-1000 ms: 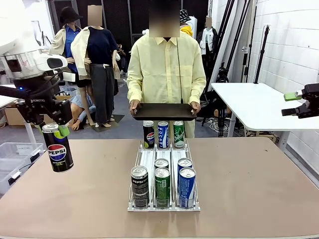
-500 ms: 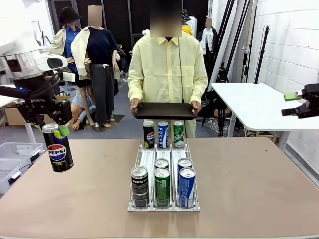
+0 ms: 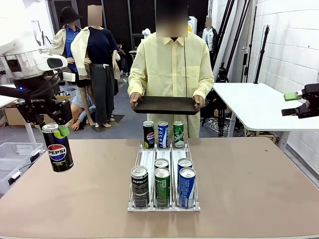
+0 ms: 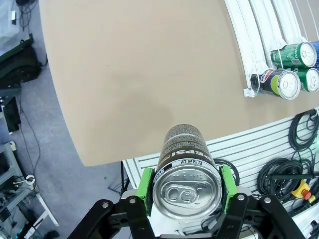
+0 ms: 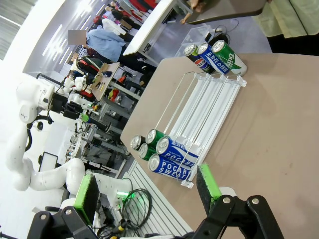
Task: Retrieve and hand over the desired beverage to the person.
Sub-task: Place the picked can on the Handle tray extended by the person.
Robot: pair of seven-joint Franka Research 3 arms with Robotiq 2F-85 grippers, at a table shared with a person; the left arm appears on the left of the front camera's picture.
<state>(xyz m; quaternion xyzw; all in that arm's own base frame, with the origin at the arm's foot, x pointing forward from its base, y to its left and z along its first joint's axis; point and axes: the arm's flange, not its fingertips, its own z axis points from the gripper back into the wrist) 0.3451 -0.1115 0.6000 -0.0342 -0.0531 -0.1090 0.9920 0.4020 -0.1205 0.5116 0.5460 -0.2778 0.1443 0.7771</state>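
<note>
My left gripper (image 3: 51, 130) is shut on a black Pepsi can (image 3: 58, 148), holding it upright above the table's left edge. In the left wrist view the can (image 4: 185, 181) sits between the green pads (image 4: 146, 191), its top facing the camera. The person (image 3: 171, 74) in a pale-yellow shirt stands at the far side holding a dark tray (image 3: 165, 105) with both hands. My right gripper (image 3: 294, 103) hangs open at the far right, off the table; in its wrist view its fingers (image 5: 208, 182) stand wide apart with nothing between them.
A clear can rack (image 3: 164, 175) stands mid-table with several cans at its front and three at its back. The same rack (image 5: 199, 105) lies in the right wrist view. A white side table (image 3: 254, 104) stands at the right, a clear bin (image 3: 10, 159) at the left.
The person has shifted slightly to the right and lifted the tray a little. Both arms have stayed still.
</note>
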